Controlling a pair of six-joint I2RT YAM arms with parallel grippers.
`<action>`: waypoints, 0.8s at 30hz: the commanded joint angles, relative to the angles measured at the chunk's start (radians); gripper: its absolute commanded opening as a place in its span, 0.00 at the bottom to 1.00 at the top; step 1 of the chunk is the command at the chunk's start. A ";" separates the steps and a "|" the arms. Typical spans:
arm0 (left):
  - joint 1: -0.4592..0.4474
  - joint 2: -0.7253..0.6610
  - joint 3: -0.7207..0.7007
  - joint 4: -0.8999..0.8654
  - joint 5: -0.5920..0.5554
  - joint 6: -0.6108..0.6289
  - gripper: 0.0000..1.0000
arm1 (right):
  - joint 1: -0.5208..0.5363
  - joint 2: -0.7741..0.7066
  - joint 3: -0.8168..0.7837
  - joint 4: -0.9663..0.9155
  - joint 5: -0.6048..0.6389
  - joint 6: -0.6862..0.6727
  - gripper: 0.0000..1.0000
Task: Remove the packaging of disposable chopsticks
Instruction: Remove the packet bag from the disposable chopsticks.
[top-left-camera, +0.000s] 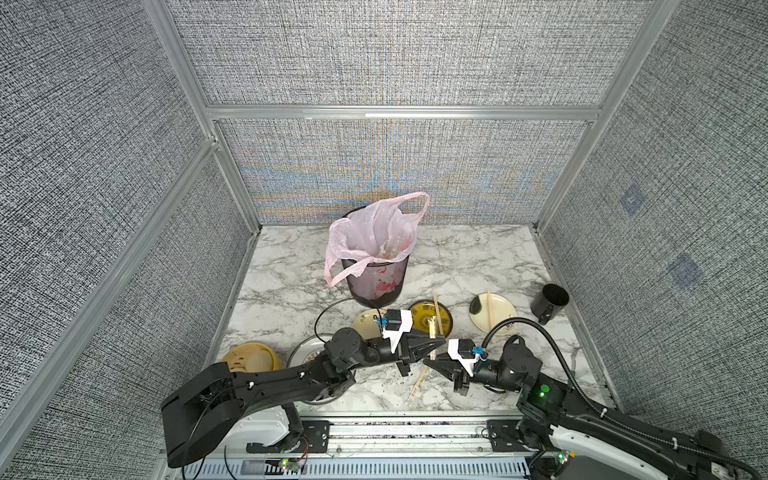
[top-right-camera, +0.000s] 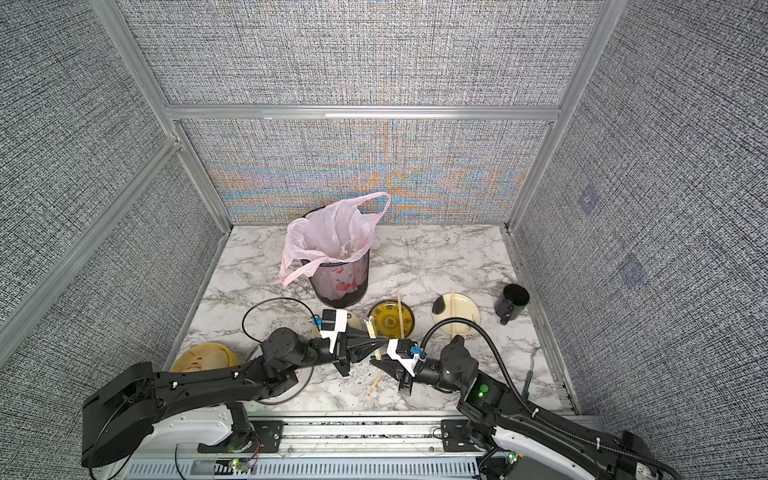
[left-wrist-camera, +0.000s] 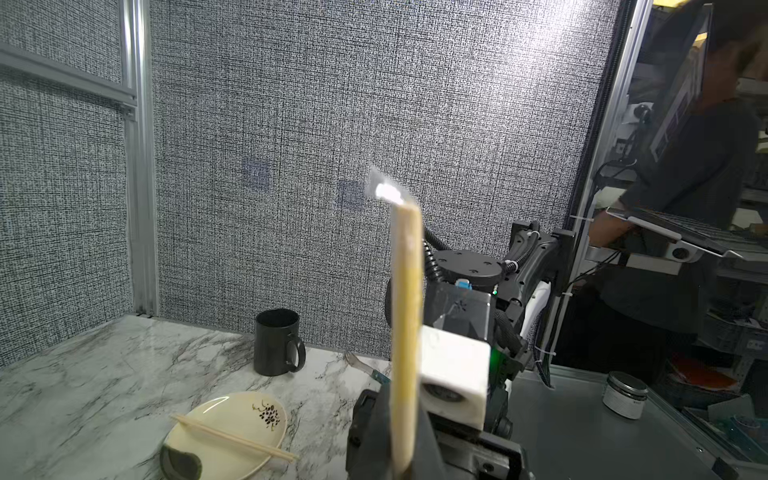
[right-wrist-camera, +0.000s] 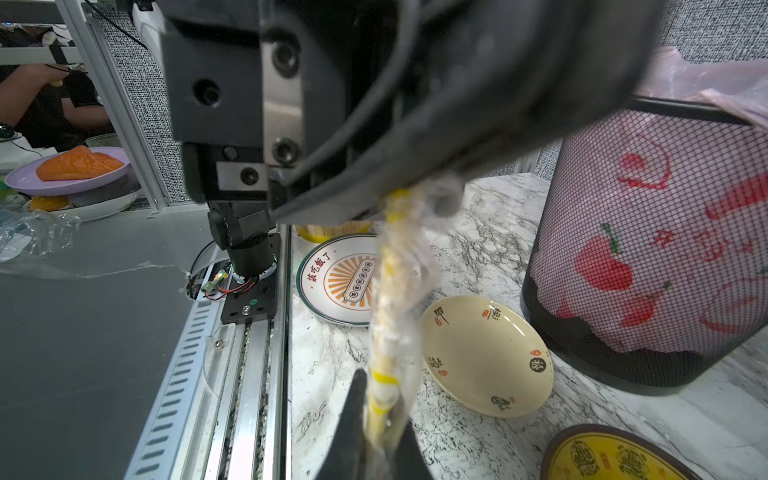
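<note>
The left gripper (top-left-camera: 438, 344) and the right gripper (right-wrist-camera: 380, 419) both clamp one crumpled clear plastic sleeve (right-wrist-camera: 405, 282) with its pale bamboo chopstick pair (left-wrist-camera: 405, 332) inside. They hold it above the marble bench (top-left-camera: 282, 266), in front of the black mesh wastebasket (top-left-camera: 376, 286). The left arm hides part of a cream dish (top-left-camera: 365, 322) by the basket. Right of the basket are a round yellow plate (top-left-camera: 422, 316) and a cream plate (top-left-camera: 503, 316), each bearing bare sticks, and a black mug (top-left-camera: 549, 301). A white sunburst plate (right-wrist-camera: 328, 274) reads 该吃饭了. The sleeve's print is blurred.
</note>
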 joint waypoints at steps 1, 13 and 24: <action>0.003 0.036 -0.015 -0.231 -0.017 0.001 0.05 | 0.001 -0.012 0.038 0.286 -0.070 -0.033 0.00; 0.003 0.074 -0.033 -0.209 -0.018 -0.011 0.07 | 0.000 -0.046 0.035 0.264 -0.061 -0.046 0.00; 0.003 0.068 0.010 -0.233 -0.019 -0.008 0.12 | -0.001 -0.024 0.013 0.270 -0.052 -0.038 0.00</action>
